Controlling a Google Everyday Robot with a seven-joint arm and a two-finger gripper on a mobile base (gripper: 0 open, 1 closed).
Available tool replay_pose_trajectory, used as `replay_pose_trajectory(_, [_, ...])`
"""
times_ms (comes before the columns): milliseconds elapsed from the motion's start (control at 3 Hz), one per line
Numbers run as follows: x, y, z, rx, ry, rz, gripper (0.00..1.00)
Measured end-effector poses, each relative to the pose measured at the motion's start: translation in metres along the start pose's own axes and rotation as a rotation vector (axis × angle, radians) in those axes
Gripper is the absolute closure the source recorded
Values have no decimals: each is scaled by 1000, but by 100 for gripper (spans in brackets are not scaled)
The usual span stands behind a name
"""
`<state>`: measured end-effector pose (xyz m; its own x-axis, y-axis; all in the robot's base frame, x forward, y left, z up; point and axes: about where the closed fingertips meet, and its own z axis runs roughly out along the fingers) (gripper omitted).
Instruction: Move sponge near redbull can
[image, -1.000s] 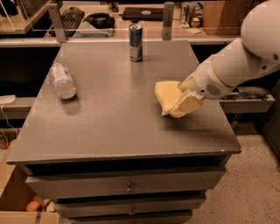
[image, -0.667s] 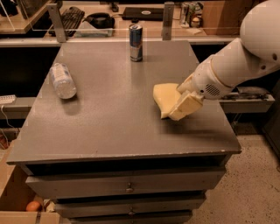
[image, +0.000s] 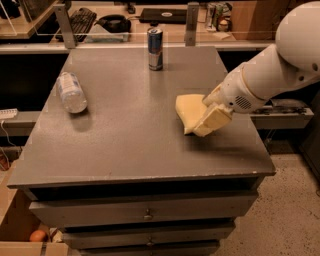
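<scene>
My white arm (image: 270, 70) comes in from the upper right, with its big rounded joint (image: 302, 32) at the edge of view and the forearm sloping down and left to the wrist (image: 239, 97). The gripper (image: 206, 119) sits at the low end, right of centre in my view, angled down-left. Its yellowish fingers (image: 214, 120) are pinched onto the right edge of the sponge (image: 187, 110), which tilts in the grip.
</scene>
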<state>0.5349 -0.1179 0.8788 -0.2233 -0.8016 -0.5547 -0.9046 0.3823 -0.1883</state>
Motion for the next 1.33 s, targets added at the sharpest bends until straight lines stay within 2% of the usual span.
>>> replay_pose_trajectory(333, [-5,-32,12,55,-16,4,100])
replay_pose_trajectory(667, [-14,-83,29,109,-28,3,100])
replay_pose_trajectory(1333, [-34,-174,72,121,-66,40,100])
